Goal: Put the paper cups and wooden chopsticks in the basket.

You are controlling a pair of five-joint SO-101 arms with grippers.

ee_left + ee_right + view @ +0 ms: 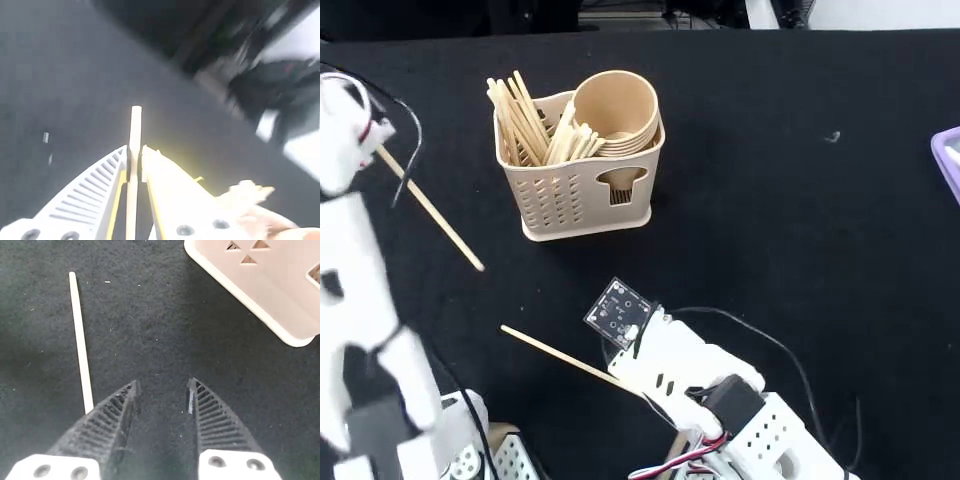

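The beige slotted basket (582, 190) stands at the table's middle back, holding stacked paper cups (617, 108) and several wooden chopsticks (525, 125). My left gripper (134, 151) is shut on one chopstick (135, 125); in the high view this chopstick (435, 215) slants down from the left arm (345, 135), left of the basket. A second chopstick (570, 360) lies on the black table near the front. My right gripper (163, 387) hovers open just beside that chopstick (80, 340), nothing between its fingers. The basket's corner (270, 285) is ahead of it.
The right arm's body (700, 385) and cables fill the front centre. A purple object (948, 160) sits at the table's right edge. The left arm's base (380, 400) stands at the front left.
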